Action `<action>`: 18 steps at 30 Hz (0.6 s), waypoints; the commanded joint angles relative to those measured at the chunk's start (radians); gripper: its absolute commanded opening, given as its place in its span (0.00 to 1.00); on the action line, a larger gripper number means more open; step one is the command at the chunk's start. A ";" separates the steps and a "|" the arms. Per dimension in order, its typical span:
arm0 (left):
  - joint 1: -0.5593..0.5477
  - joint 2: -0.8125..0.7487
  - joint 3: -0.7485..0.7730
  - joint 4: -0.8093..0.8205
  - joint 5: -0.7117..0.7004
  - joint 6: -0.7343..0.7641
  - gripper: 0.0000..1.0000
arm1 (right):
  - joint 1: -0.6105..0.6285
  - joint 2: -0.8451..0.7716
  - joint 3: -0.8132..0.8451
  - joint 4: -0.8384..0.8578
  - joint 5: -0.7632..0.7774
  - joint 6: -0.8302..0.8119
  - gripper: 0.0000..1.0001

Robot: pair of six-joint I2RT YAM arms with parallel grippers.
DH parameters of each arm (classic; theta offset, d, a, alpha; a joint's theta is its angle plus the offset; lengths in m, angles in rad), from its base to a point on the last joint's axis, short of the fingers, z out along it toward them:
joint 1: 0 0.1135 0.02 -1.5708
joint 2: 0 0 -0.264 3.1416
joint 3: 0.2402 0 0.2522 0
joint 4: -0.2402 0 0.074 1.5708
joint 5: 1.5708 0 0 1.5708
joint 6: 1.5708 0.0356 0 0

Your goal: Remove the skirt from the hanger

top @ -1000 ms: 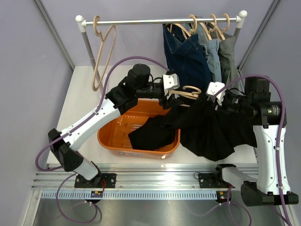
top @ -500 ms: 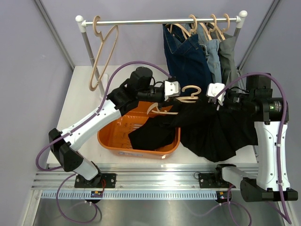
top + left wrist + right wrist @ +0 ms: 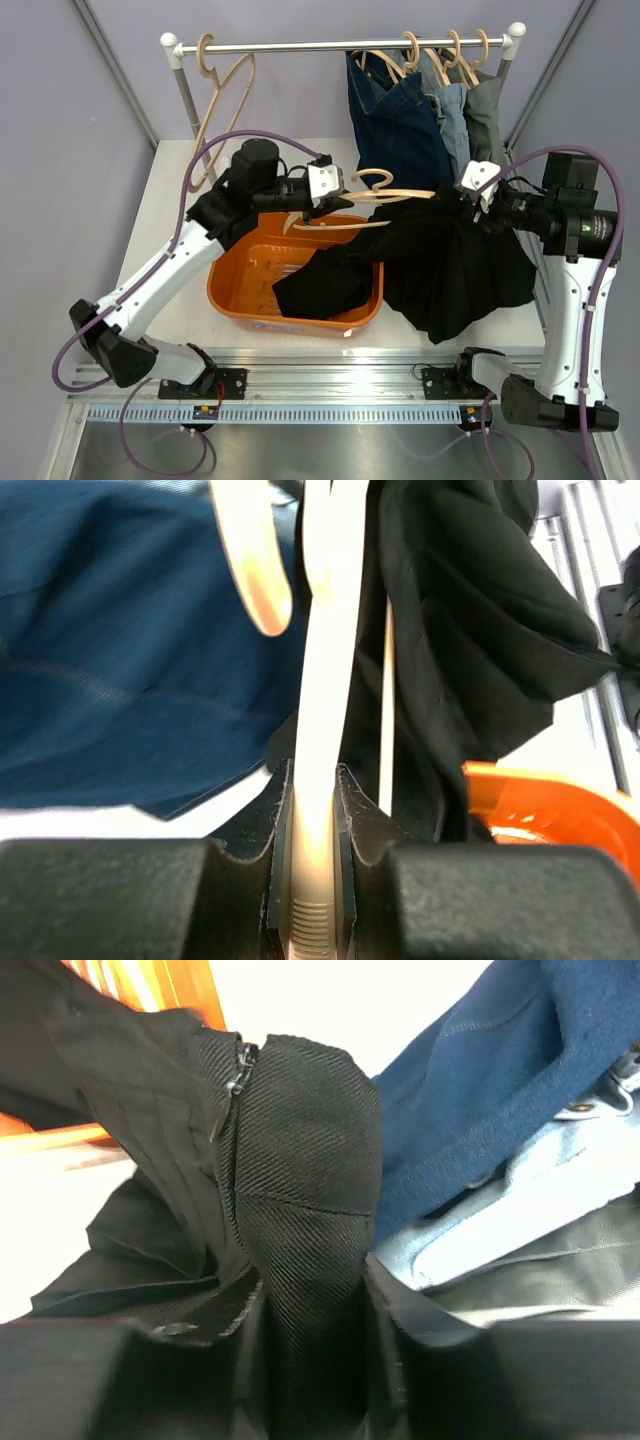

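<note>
— Where is the black pleated fabric skirt (image 3: 455, 270)?
— Draped just right of the orange plastic basket (image 3: 238, 292), its waistband pinched in the right tool (image 3: 305, 1345).
— And the left tool (image 3: 318, 875)?
— Clenched on the pale wooden hanger (image 3: 325, 660), held level above the basket's far rim.
</note>
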 commanded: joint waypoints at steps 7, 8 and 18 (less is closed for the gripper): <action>0.111 -0.146 -0.082 0.045 -0.129 -0.017 0.00 | -0.169 -0.023 -0.008 -0.001 0.009 0.086 0.48; 0.114 -0.152 -0.088 0.045 -0.130 -0.024 0.00 | -0.183 -0.022 -0.005 -0.002 -0.003 0.092 0.49; 0.137 -0.181 -0.090 0.030 -0.119 -0.030 0.00 | -0.216 0.013 0.049 -0.023 -0.144 0.198 0.63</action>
